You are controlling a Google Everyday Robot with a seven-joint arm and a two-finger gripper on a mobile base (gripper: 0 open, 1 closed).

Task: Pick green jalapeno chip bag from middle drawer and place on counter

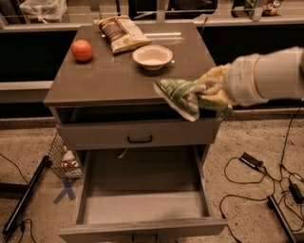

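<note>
Shows a speckled tan floor (247,137) from 3 round to 9 o'clock. Carries loose black cables (285,142) and a small black box (250,160) at 4 o'clock, with a blue tape cross (66,190) and a slanting black pole (26,197) at 8 o'clock. Keeps a wire basket (61,156) at 9 o'clock, just beside the grey cabinet (95,135). Backs onto dark panels (23,57) above a pale ledge (21,86). Holds a crumpled white plastic bag (42,7) at 11 o'clock. Places the gripper (205,95) at 3 o'clock, clamped on the green jalapeno chip bag (175,92). Glows dim and warm throughout.
</note>
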